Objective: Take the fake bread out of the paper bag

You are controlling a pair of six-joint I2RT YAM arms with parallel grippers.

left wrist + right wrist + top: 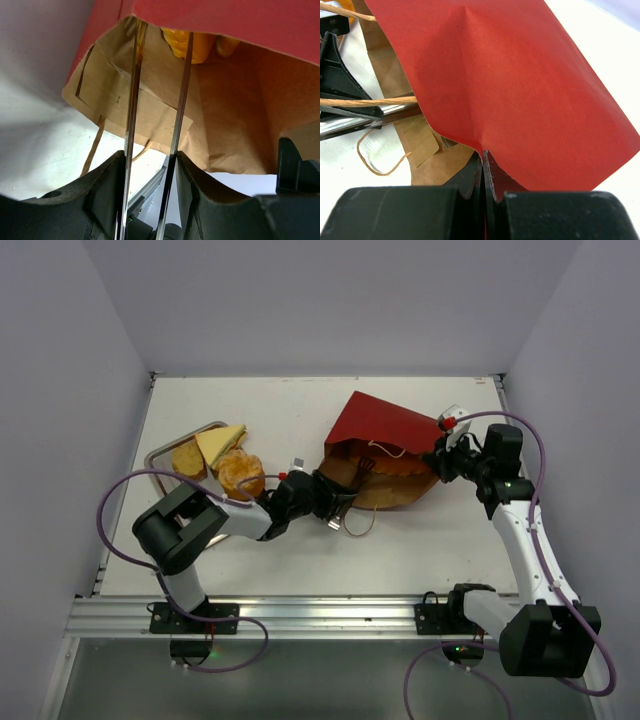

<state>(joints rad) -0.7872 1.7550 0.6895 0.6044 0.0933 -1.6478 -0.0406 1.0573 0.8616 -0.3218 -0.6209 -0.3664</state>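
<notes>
The dark red paper bag [385,425] lies on its side, its mouth facing the front. My right gripper [440,458] is shut on the bag's upper red edge [520,90], jaws pinched together [484,157], and holds the mouth open. My left gripper [318,498] is part open around metal tongs [345,495], whose two blades [132,100] pass between the fingers [150,157] into the bag's brown inside [225,115]. Golden-orange rolls [192,45] lie deep in the bag past the blade tips. A toast slice [187,457], a sandwich wedge [220,443] and a bun [240,473] lie at the left.
The square metal tray [160,452] sits at the left under the toast and the wedge. The bag's tan cord handle [358,525] loops onto the table in front of the mouth. Walls close the table at the left, back and right.
</notes>
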